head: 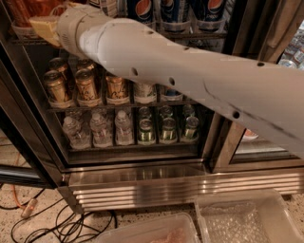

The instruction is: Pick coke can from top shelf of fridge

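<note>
The fridge (142,182) stands open in front of me, with a ribbed steel base panel. The top shelf (199,35) runs across the top of the view and carries Pepsi cans (141,10). Red cans (23,10), apparently the coke cans, stand at its far left and are cut off by the picture's edge. My white arm (190,71) reaches in from the right across the fridge. The tan gripper (45,26) is at the top left, level with the shelf's front, right next to the red cans.
Gold cans (88,85) and other cans fill the middle rack. Water bottles (97,128) and green cans (166,128) fill the lower rack. A dark door post (237,137) stands to the right. Clear plastic bins (242,218) and cables (61,223) lie on the floor.
</note>
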Motion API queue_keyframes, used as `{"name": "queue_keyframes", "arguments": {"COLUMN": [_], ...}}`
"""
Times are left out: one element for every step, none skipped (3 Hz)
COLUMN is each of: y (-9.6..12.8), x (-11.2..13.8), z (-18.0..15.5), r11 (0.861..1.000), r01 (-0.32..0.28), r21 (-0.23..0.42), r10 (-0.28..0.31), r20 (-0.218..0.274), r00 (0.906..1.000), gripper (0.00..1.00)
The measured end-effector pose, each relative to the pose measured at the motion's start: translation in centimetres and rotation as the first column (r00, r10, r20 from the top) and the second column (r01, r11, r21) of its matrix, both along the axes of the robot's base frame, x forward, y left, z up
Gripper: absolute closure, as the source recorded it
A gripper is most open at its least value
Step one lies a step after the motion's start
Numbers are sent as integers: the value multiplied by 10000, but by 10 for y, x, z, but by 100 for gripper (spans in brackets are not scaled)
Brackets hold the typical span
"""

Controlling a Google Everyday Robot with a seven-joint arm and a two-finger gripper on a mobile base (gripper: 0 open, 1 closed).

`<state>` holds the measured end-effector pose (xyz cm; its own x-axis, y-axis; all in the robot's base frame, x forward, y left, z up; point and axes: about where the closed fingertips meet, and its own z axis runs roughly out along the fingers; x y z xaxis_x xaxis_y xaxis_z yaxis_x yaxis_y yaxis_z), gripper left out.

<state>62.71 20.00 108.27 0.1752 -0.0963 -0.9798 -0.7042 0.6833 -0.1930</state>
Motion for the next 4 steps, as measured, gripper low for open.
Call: {"name": "queue_keyframes", "arguments": {"y": [-11,-31,-61,-86], "x": [-19,-40,-58,-75], "z": [-27,-54,-82,-111], "r11": [9997,9984,9948,9900], "r01": [-14,173,602,977], "r21": [-263,-535,-816,-1021], "r10": [-3,-245,-754,-1213], "r20": [-659,-1363,-1982,-2606], "r00": [9978,9904,9773,9578], "gripper": [100,100,100,100]}}
